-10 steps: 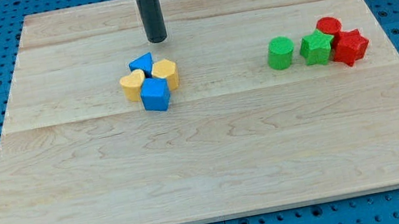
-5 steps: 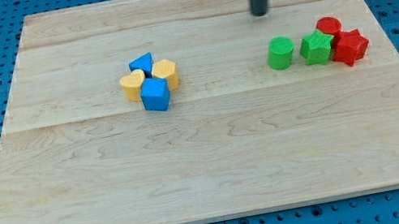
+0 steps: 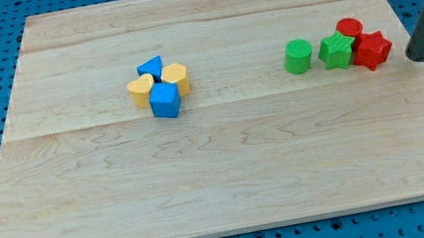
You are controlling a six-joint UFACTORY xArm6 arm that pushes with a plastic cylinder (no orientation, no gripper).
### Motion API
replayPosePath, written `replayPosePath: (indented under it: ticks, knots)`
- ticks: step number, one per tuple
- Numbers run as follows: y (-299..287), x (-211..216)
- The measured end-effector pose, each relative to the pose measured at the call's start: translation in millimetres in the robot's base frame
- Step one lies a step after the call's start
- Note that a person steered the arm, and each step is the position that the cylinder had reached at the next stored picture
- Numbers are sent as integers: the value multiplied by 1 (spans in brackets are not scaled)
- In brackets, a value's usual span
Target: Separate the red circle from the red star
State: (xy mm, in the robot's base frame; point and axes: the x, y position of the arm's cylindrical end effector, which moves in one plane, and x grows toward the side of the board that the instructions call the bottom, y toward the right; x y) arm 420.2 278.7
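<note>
The red circle point(image 3: 348, 27) and the red star point(image 3: 371, 50) touch each other at the view's right of the wooden board point(image 3: 229, 168). The circle sits just above and left of the star. A green star point(image 3: 336, 50) presses against both from the left. My tip point(image 3: 419, 56) rests on the board just right of the red star, a small gap away, with the rod leaning up to the view's right.
A green cylinder point(image 3: 298, 56) stands left of the green star. Left of centre is a tight cluster: a blue triangle point(image 3: 151, 67), two yellow blocks point(image 3: 141, 89) point(image 3: 176, 77) and a blue cube point(image 3: 165, 101). The board's right edge is near my tip.
My tip has swept from above the blue and yellow cluster across the top of the board and down to the right of the red star. No block has moved.
</note>
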Motion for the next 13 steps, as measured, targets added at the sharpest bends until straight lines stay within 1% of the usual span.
replayPosePath:
  ticks: [3,4,5,6,7,8,10,13]
  knots:
    - [-108,-69]
    - [-126,-86]
    - [-99,-95]
    - [-64,-87]
    - [-33,-47]
    - [-41,-16]
    - [-93,-31]
    - [-106,-79]
